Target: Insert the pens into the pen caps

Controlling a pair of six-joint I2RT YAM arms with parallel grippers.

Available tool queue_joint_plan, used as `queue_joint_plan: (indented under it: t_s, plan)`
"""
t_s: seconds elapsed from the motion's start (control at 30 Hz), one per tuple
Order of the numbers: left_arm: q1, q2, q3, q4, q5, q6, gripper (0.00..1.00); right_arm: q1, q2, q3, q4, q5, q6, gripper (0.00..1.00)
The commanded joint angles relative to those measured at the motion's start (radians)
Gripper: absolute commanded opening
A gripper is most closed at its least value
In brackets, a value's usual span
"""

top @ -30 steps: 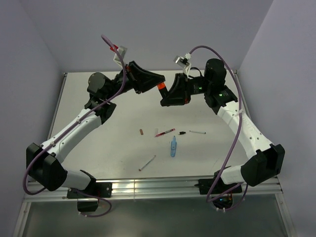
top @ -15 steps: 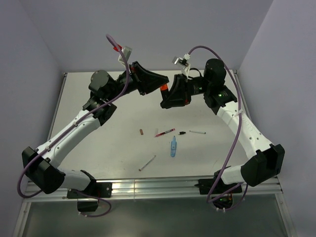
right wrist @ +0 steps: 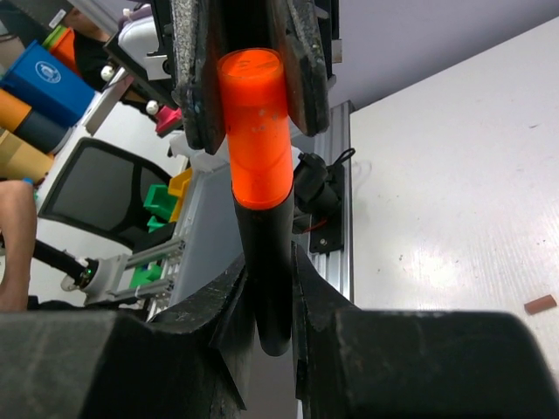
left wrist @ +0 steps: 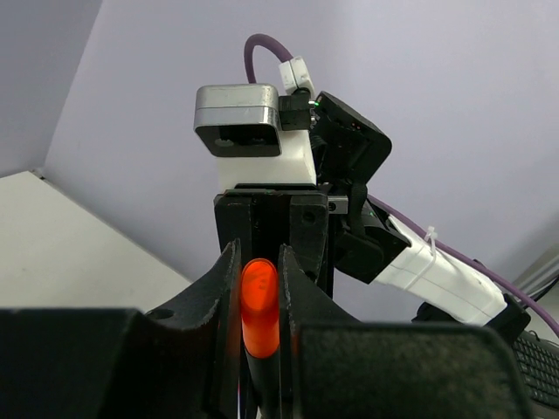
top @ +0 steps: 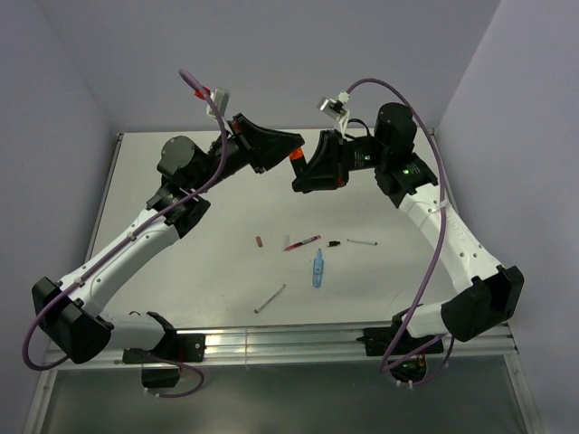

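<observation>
High over the back of the table my two grippers meet tip to tip. My left gripper [top: 291, 147] [left wrist: 259, 266] is shut on a bright orange pen cap [top: 297, 160] [left wrist: 259, 297] [right wrist: 253, 122]. My right gripper [top: 302, 174] [right wrist: 269, 271] is shut on the stubby black marker [right wrist: 266, 262], whose end sits in that cap. Lying on the table are a red pen [top: 302, 242], a white pen [top: 363, 242], a grey pen [top: 270, 298] and a light-blue marker [top: 317, 268]. A dark red cap [top: 260, 241] and a black cap [top: 334, 243] lie among them.
The white table [top: 181, 235] is closed in by lavender walls at the back and both sides. A metal rail [top: 271, 344] runs along the near edge between the arm bases. Purple cables [top: 194, 86] loop above both wrists.
The left arm has swung slightly left and lower at its elbow. Both grippers stay closed on the joined marker and cap, which has shifted only a little.
</observation>
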Motion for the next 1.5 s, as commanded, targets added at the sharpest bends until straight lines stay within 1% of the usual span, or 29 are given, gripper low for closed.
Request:
queue_joint_plan:
  t_s: [0.0,0.1,0.17,0.3,0.4,0.43,0.47,0.57,0.6,0.67,0.7,0.73,0.77,0.8,0.9,0.97,1.0,1.13,1.27,1.3,1.33,1.37,1.4,1.43,1.47]
  plan:
    - [-0.092,0.044,-0.111,-0.269,0.456,-0.027,0.00,-0.035,-0.017,0.114,0.222,0.263,0.004,0.00]
    - [-0.086,0.026,-0.102,-0.261,0.410,0.004,0.00,-0.035,-0.022,0.093,0.222,0.259,-0.003,0.00]
    - [-0.075,0.037,-0.055,-0.293,0.389,0.039,0.00,-0.034,-0.023,0.074,0.222,0.254,-0.008,0.00]
    - [0.001,0.057,-0.007,-0.264,0.357,0.030,0.00,-0.034,-0.026,0.041,0.224,0.248,-0.008,0.00]
    - [0.035,0.064,0.028,-0.260,0.315,0.041,0.01,-0.034,-0.031,0.018,0.224,0.255,-0.003,0.00]
    - [0.043,0.064,0.045,-0.258,0.295,0.045,0.06,-0.032,-0.032,0.013,0.224,0.263,-0.003,0.00]
    - [0.055,0.069,0.054,-0.258,0.286,0.048,0.08,-0.033,-0.034,0.002,0.224,0.268,0.004,0.00]
    - [0.075,0.083,0.110,-0.275,0.237,0.071,0.10,-0.032,-0.034,-0.021,0.225,0.288,0.015,0.00]
    - [0.080,0.089,0.151,-0.307,0.222,0.102,0.13,-0.032,-0.034,-0.025,0.225,0.294,0.018,0.00]
    - [0.087,0.104,0.185,-0.319,0.199,0.125,0.16,-0.032,-0.034,-0.039,0.225,0.307,0.029,0.00]
    - [0.087,0.107,0.202,-0.330,0.189,0.140,0.20,-0.032,-0.032,-0.042,0.228,0.311,0.033,0.00]
    - [0.087,0.116,0.225,-0.329,0.185,0.144,0.21,-0.032,-0.032,-0.047,0.230,0.311,0.038,0.00]
    - [0.089,0.119,0.235,-0.329,0.188,0.145,0.22,-0.030,-0.031,-0.050,0.233,0.314,0.047,0.00]
    - [0.089,0.126,0.245,-0.330,0.188,0.144,0.27,-0.030,-0.029,-0.051,0.236,0.317,0.052,0.00]
    - [0.089,0.135,0.263,-0.323,0.192,0.141,0.33,-0.027,-0.032,-0.061,0.244,0.320,0.064,0.00]
    - [0.089,0.138,0.265,-0.315,0.194,0.139,0.38,-0.027,-0.032,-0.070,0.250,0.320,0.067,0.00]
    - [0.091,0.136,0.266,-0.312,0.194,0.136,0.42,-0.029,-0.036,-0.074,0.250,0.329,0.070,0.00]
    - [0.095,0.135,0.275,-0.320,0.174,0.133,0.47,-0.027,-0.040,-0.087,0.248,0.352,0.073,0.00]
    - [0.094,0.139,0.300,-0.378,0.102,0.159,0.52,-0.026,-0.040,-0.084,0.230,0.398,0.066,0.00]
    - [0.091,0.142,0.323,-0.442,0.074,0.189,0.53,-0.026,-0.039,-0.078,0.190,0.415,0.054,0.00]
    - [0.086,0.153,0.337,-0.476,-0.002,0.208,0.54,-0.020,-0.040,-0.056,0.154,0.464,0.006,0.00]
    - [0.074,0.159,0.352,-0.508,-0.031,0.225,0.54,-0.015,-0.039,-0.044,0.088,0.490,-0.018,0.00]
    - [0.069,0.167,0.376,-0.560,-0.056,0.243,0.56,-0.009,-0.040,-0.033,0.057,0.516,-0.041,0.00]
    - [0.066,0.178,0.387,-0.580,-0.082,0.252,0.58,0.003,-0.040,-0.016,0.029,0.541,-0.087,0.00]
    - [0.057,0.181,0.393,-0.599,-0.143,0.266,0.58,0.009,-0.042,-0.009,-0.017,0.583,-0.109,0.00]
